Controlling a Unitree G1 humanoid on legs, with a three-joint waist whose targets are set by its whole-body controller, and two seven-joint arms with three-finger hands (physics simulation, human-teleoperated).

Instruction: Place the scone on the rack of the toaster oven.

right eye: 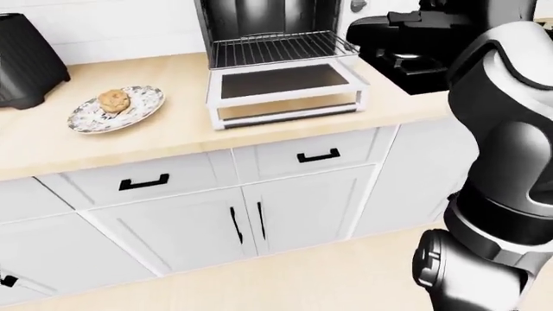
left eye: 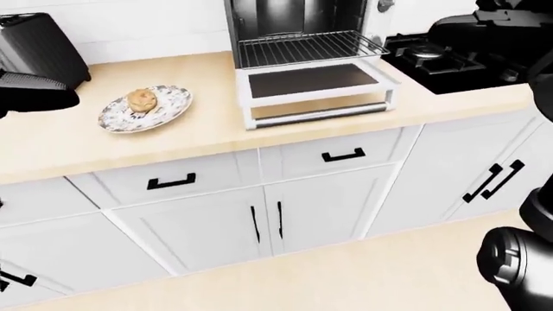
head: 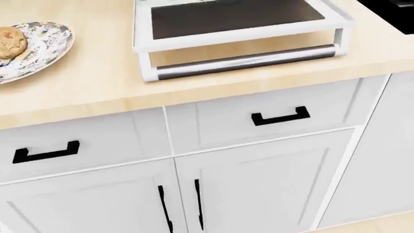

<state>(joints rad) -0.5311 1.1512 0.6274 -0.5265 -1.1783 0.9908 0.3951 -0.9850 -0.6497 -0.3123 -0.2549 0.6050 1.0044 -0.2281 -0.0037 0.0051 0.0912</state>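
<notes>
The scone (left eye: pixel 142 99) lies on a patterned plate (left eye: pixel 164 107) on the wooden counter, left of the toaster oven. The oven's door (left eye: pixel 316 81) hangs open and flat, and its wire rack (left eye: pixel 303 48) is bare. The head view catches only the scone (head: pixel 9 42) at its left edge and the oven door (head: pixel 233 19) at the top. My right arm (right eye: pixel 510 129) fills the right side of the right-eye view; its hand is lost among dark shapes near the oven's upper right. A dark shape of my left arm (left eye: pixel 34 91) enters at the left; its fingers do not show.
A black toaster (right eye: pixel 26 61) stands at the counter's left end. A black stove (left eye: pixel 432 58) sits right of the oven. White drawers and cabinet doors (head: pixel 246 184) with black handles run below the counter (head: pixel 97 82).
</notes>
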